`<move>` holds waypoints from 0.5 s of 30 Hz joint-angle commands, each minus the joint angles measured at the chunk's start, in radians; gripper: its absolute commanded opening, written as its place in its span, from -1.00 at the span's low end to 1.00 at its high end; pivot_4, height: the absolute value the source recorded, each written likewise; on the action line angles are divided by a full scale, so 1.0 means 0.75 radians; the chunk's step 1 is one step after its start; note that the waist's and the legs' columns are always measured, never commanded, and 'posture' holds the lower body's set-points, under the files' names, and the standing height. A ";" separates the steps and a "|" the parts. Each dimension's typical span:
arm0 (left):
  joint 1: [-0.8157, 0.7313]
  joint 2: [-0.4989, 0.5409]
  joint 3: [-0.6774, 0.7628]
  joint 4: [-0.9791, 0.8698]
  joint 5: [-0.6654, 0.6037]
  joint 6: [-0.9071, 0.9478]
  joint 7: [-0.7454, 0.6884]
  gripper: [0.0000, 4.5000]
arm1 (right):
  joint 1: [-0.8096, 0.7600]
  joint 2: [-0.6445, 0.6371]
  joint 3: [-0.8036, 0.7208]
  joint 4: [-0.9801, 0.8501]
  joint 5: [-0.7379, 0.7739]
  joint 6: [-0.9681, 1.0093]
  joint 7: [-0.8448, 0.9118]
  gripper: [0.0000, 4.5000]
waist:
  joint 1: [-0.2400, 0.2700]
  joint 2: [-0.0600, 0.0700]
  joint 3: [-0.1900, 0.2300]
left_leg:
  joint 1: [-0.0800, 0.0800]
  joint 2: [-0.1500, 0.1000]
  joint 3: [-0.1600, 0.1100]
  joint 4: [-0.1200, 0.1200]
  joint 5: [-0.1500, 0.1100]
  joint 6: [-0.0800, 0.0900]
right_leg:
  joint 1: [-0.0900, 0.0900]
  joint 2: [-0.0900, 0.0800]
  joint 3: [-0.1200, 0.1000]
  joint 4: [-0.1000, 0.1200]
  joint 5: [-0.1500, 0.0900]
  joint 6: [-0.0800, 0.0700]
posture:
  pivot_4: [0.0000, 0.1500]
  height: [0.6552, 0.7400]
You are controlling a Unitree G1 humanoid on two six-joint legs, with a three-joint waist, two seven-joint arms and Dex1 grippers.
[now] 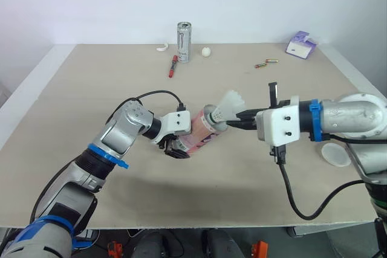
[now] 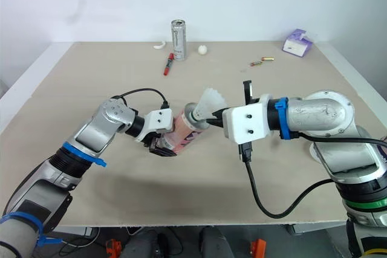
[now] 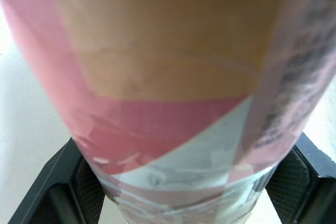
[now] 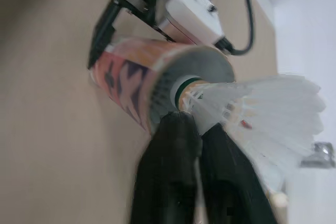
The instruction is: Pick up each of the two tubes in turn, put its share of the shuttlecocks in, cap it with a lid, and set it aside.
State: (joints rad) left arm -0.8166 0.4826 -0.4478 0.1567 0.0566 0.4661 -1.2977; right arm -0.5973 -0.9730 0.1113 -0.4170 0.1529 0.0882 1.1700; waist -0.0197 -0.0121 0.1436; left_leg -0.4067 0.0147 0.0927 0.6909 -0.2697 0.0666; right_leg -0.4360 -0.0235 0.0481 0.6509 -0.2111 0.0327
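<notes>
As things stand at the right jaws: I have them pinching the shuttlecock (image 1: 228, 106) low on its skirt, with the cork end at the mouth of the tube (image 1: 196, 132).
Left jaws: clamped on either side of the tube near its closed end, holding it tilted over the middle of the table (image 1: 72, 107), mouth toward my right arm.
Risk at the mouth: if I push off-axis, I expect the cork to jam on the rim or the feathers to crush.
Risk at my fingertips: they sit right at the rim and could strike it before the shuttlecock is seated.
Risk in the left grip: a hard push may slide or twist the tube, since it is held far from the mouth.
Risk at release: if I let go too early, the shuttlecock likely drops out onto the table.
Lid (image 1: 335, 153): flat on the table beside my right arm, well apart from the tube, so capping means a separate reach.
</notes>
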 commanded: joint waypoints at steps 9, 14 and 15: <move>0.015 -0.015 -0.054 0.030 0.016 -0.024 -0.002 0.65 | -0.115 -0.013 -0.402 0.013 0.639 0.746 -0.140 0.99 | 0.001 0.000 0.000 | 0.000 0.000 -0.001 0.000 0.000 0.000 | 0.001 -0.002 -0.001 0.000 0.001 -0.001 | 1.00 1.00; 0.003 -0.027 -0.067 0.022 0.015 -0.041 -0.019 0.65 | -0.131 -0.075 -0.390 0.076 0.701 0.880 -0.113 0.99 | 0.003 0.000 0.000 | 0.000 0.000 -0.001 0.000 0.000 0.000 | 0.001 -0.004 -0.002 0.000 -0.002 -0.006 | 1.00 1.00; -0.003 -0.030 -0.068 0.025 0.015 -0.042 -0.021 0.65 | -0.143 -0.077 -0.363 0.086 0.690 0.871 -0.098 0.89 | 0.003 0.000 0.000 | 0.000 -0.001 -0.001 0.000 0.000 0.000 | 0.000 -0.004 -0.002 0.000 -0.002 -0.006 | 1.00 1.00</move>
State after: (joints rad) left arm -0.8211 0.4702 -0.4583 0.1691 0.0613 0.4352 -1.2974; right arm -0.6773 -1.0110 -0.1599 -0.3515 0.6628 0.7433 1.0831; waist -0.0175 -0.0124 0.1436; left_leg -0.4071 0.0143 0.0921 0.6908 -0.2698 0.0667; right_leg -0.4357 -0.0262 0.0466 0.6506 -0.2123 0.0284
